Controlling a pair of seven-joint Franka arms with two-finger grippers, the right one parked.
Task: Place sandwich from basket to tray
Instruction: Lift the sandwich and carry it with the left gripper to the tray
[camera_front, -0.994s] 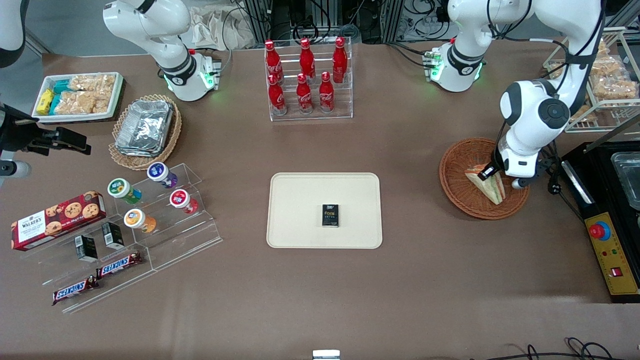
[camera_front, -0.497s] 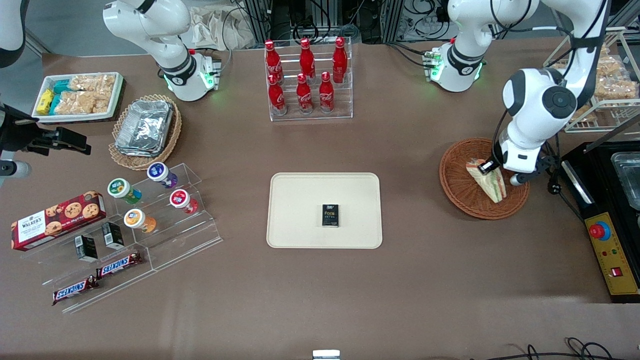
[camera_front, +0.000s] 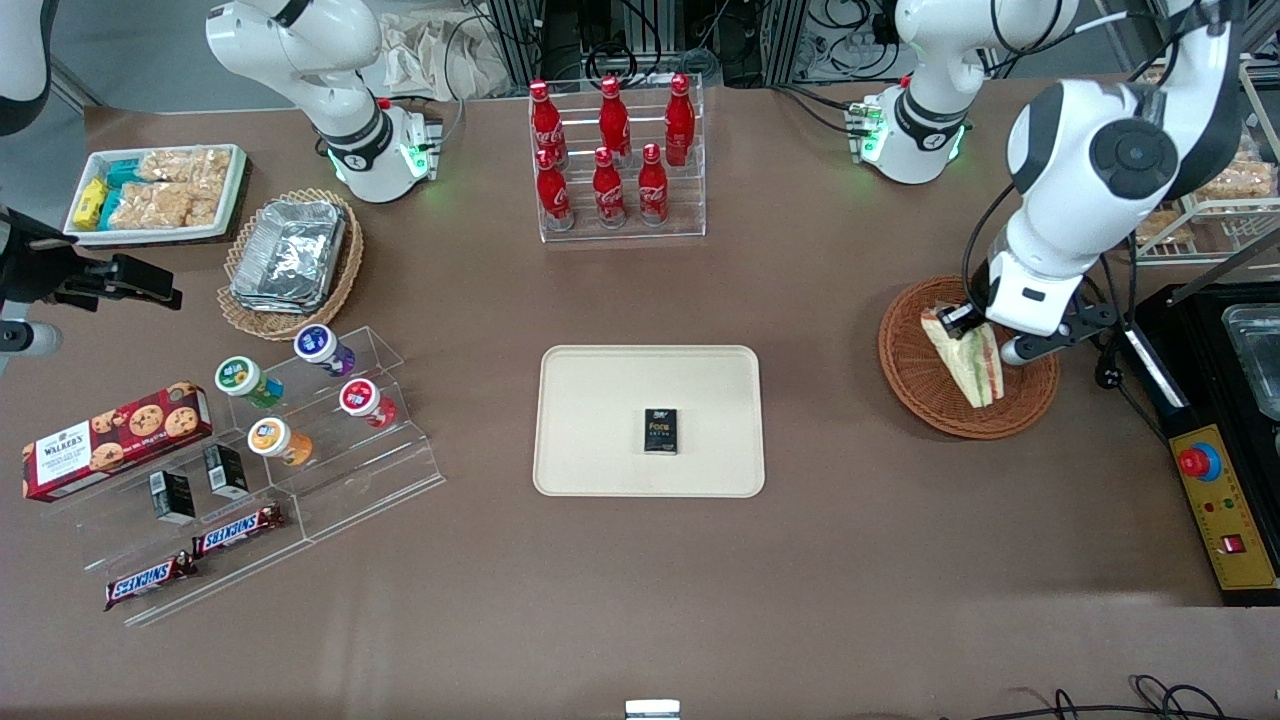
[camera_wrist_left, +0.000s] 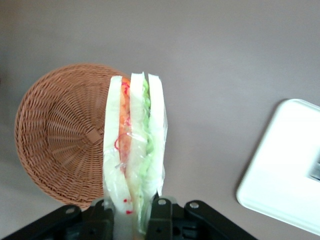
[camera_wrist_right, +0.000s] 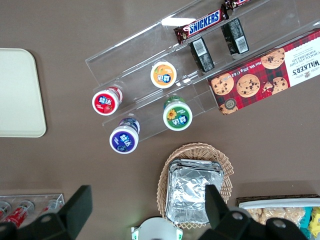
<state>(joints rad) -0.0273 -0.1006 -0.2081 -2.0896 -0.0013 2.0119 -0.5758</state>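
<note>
The sandwich (camera_front: 962, 353) you're holding hangs point-down over the basket (camera_front: 915, 370) at the right of the front frame, lifted off the weave, with your gripper (camera_front: 968, 320) pinching its upper end between both fingers (camera_wrist_left: 159, 216). The tray (camera_front: 600, 420) sits mid-frame toward the parked arm's end from the basket, well apart, and carries a small black box (camera_front: 660, 431). Near the top centre you see a rack of red bottles (camera_front: 612, 150).

"WALKERS" on the red biscuit box (camera_wrist_right: 270, 71); "SNICKERS" on the chocolate bars (camera_front: 238, 530) on the acrylic stand (camera_front: 330, 480); "Face" on the small black pack (camera_front: 660, 431) lying on the tray (camera_front: 600, 400); Coca-Cola script on the red bottles (camera_front: 609, 150).
</note>
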